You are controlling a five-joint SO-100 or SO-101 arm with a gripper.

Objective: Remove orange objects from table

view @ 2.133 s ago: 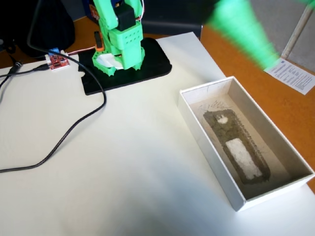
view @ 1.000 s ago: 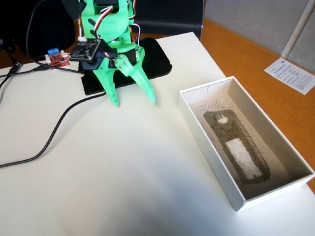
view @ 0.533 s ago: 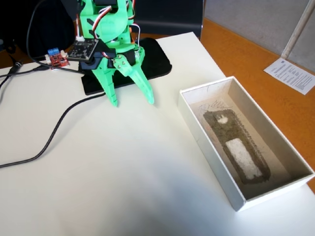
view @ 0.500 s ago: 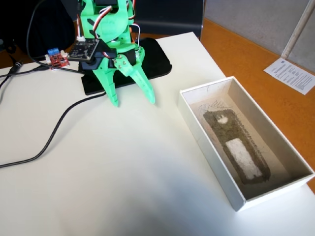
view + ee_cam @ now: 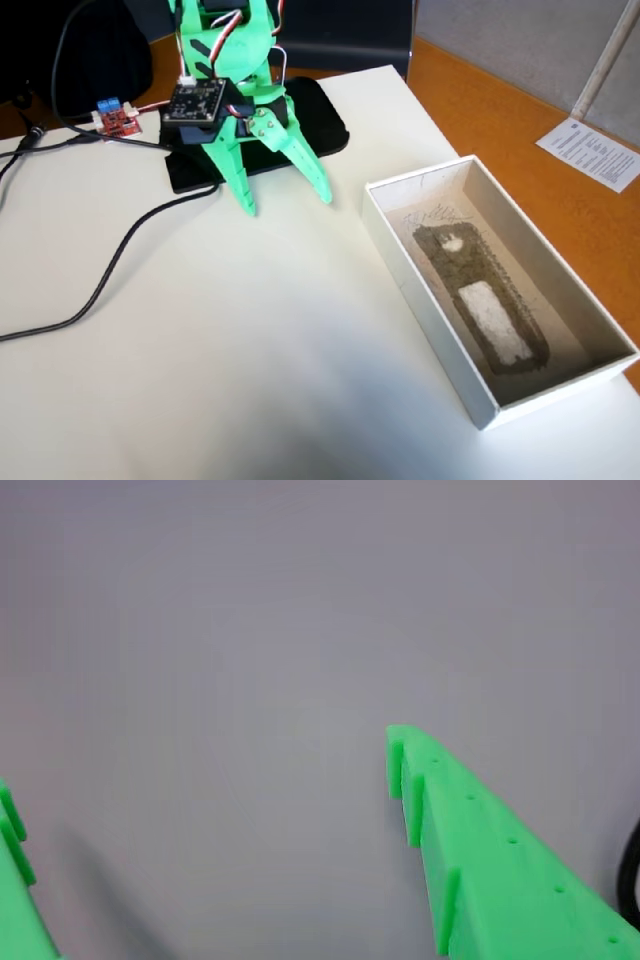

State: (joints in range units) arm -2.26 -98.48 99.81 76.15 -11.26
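No orange object shows on the white table (image 5: 250, 340) in either view. My green gripper (image 5: 288, 202) hangs open and empty just above the table, in front of the arm's black base plate (image 5: 315, 125). In the wrist view the gripper (image 5: 200, 780) has its two green fingers far apart, one finger (image 5: 480, 850) at the right and the other at the bottom left corner, with only bare grey-white table between them.
A white open box (image 5: 440, 320) with grey foam lining and a white patch inside stands at the right of the table. A black cable (image 5: 110, 270) curls over the left side. A red circuit board (image 5: 118, 121) lies by the arm's base. The orange desk (image 5: 520, 130) lies beyond.
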